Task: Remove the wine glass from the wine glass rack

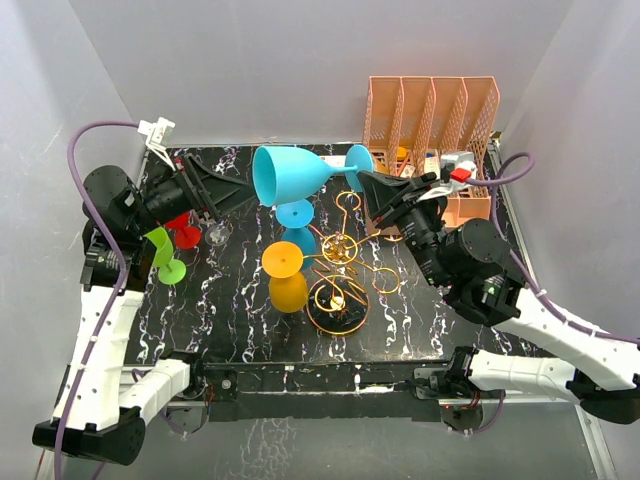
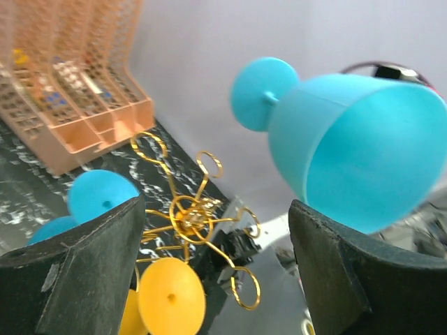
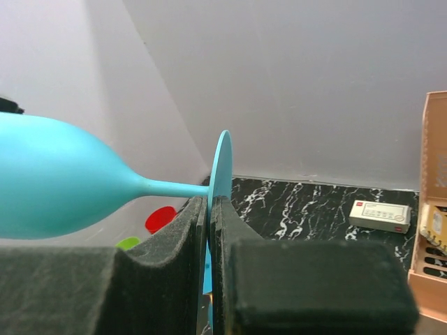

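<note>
One wine glass (image 1: 292, 175) lies horizontal — bowl toward left gripper (image 1: 236, 196), spread, empty | I read right gripper (image 1: 366, 181) clamped on its foot.

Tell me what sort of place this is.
Probably a robot test cell, not a home: plain grey walls box in a black marbled table, a left arm and right arm are bolted at its near edge, and the props look staged: gold wire rack, blue wine glass, orange file organizer.

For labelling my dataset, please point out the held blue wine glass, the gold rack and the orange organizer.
held blue wine glass (image 1: 290, 175), top external, its bowl
gold rack (image 1: 340, 247), top external, central hub
orange organizer (image 1: 482, 115), top external, latticed side wall
</note>
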`<action>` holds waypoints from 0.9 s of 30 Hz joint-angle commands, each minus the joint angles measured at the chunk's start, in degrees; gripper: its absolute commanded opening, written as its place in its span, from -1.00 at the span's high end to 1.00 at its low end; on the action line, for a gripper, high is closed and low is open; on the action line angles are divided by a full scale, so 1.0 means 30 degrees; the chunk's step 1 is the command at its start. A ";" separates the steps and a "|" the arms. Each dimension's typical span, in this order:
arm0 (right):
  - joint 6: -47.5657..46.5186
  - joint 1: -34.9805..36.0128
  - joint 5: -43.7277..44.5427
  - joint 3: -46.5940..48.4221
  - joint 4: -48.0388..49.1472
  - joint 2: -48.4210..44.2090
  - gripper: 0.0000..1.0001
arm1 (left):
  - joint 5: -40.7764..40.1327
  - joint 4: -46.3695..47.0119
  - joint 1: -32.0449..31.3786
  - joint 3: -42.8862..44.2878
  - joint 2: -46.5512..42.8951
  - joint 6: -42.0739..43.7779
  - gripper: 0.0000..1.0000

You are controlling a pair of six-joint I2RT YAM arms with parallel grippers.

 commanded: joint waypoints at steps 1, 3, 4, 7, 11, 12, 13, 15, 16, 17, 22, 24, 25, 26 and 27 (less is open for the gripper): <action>-0.1673 0.0016 0.1161 0.0690 0.1827 0.0221 0.84 | 0.3507 0.6234 -0.0443 -0.1077 -0.0474 -0.3390 -0.62; -0.1998 0.0021 0.1265 0.0465 0.2030 0.0087 0.84 | 0.3360 0.5434 -0.0518 -0.0760 -0.0515 -0.2953 -0.62; -0.2166 0.0023 0.1330 0.0290 0.2210 -0.0018 0.84 | 0.3039 0.4479 -0.0544 -0.0386 -0.0522 -0.2276 -0.62; -0.2686 0.0008 0.1577 -0.0060 0.2497 -0.0396 0.84 | 0.1511 0.1186 -0.0581 0.0660 -0.0427 0.0051 -0.62; -0.3404 0.0014 0.2014 -0.0328 0.2503 -0.0939 0.84 | -0.0034 -0.0997 -0.0581 0.1227 -0.0426 0.1606 -0.63; -0.3686 0.0022 0.2002 -0.0395 0.2503 -0.1073 0.83 | -0.0183 -0.1075 -0.0581 0.1236 -0.0460 0.1626 -0.63; -0.3981 0.0012 0.1865 -0.0469 0.2496 -0.1170 0.84 | -0.0234 -0.1004 -0.0578 0.1241 -0.0464 0.1607 -0.63; -0.4952 0.0023 0.0988 -0.0574 0.2489 -0.1364 0.84 | -0.0037 -0.0556 -0.0574 0.1204 -0.0382 0.1302 -0.63; -0.5308 0.0001 0.0464 -0.0623 0.2494 -0.1415 0.84 | 0.0304 -0.0093 -0.0580 0.1116 -0.0330 0.0966 -0.62; -0.5579 0.0017 -0.0242 -0.0677 0.2502 -0.1488 0.83 | 0.0760 0.0620 -0.0581 0.0922 -0.0298 0.0488 -0.60; -0.6144 0.0009 -0.2728 -0.0762 0.2564 -0.1472 0.84 | 0.3133 0.5617 -0.0740 -0.0730 -0.0005 -0.3003 -0.60; -0.6030 0.0016 -0.3032 -0.0759 0.2766 -0.1233 0.84 | 0.3771 0.7495 -0.0862 -0.1352 0.0073 -0.4244 -0.60; -0.5926 0.0023 -0.3009 -0.0774 0.2873 -0.1161 0.84 | 0.3940 0.7911 -0.0920 -0.1500 0.0090 -0.4543 -0.60; -0.5777 0.0023 -0.2910 -0.0802 0.3051 -0.1075 0.84 | 0.4016 0.7897 -0.0972 -0.1540 0.0128 -0.4522 -0.59; -0.5667 0.0023 -0.2781 -0.0857 0.3209 -0.1024 0.84 | 0.4007 0.7380 -0.0993 -0.1523 0.0129 -0.4296 -0.59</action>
